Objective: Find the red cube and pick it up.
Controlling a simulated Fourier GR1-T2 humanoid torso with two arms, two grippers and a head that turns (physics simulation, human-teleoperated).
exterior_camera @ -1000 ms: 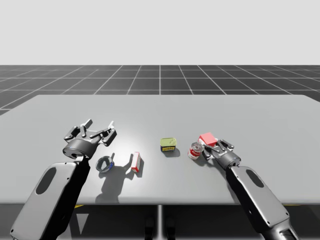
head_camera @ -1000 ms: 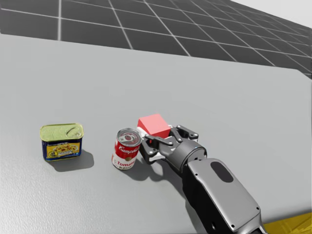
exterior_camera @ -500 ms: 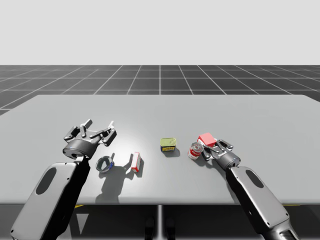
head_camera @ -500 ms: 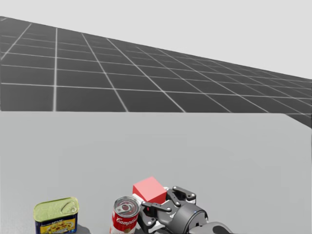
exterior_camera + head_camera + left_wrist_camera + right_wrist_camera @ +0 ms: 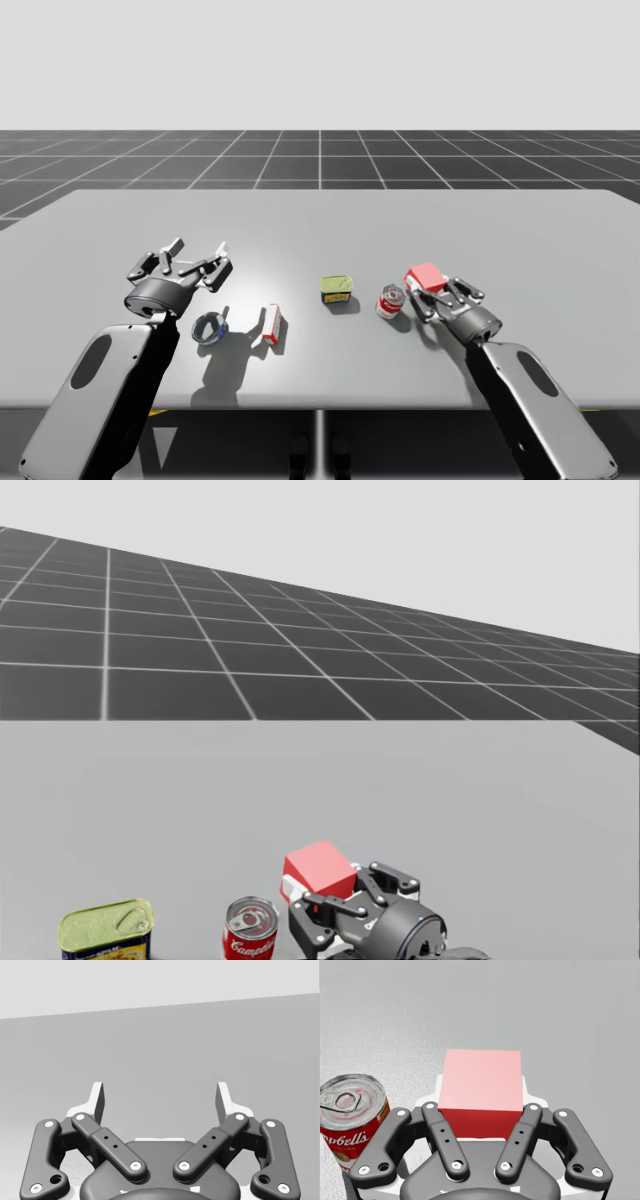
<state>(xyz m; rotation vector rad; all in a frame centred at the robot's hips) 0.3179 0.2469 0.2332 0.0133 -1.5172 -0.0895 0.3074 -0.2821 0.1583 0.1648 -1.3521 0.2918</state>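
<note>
The red cube (image 5: 481,1085) sits between the fingers of my right gripper (image 5: 481,1102), which is shut on it from both sides. In the high view the cube (image 5: 427,275) and right gripper (image 5: 426,290) are at the table's right, just right of a red soup can (image 5: 390,301). The head view shows the cube (image 5: 318,868) higher than the can's top (image 5: 250,920), held by the gripper (image 5: 322,892). My left gripper (image 5: 200,254) hovers open at the table's left, with nothing between its fingers (image 5: 98,1100).
A green-lidded tin (image 5: 337,289) stands left of the can. A blue ring-shaped object (image 5: 209,327) and a small red and white box (image 5: 270,324) lie near my left arm. The grey table (image 5: 320,220) stretches far behind the objects.
My right gripper has moved right with the red cube, away from the soup can. My head has turned upward. The left arm has not moved.
</note>
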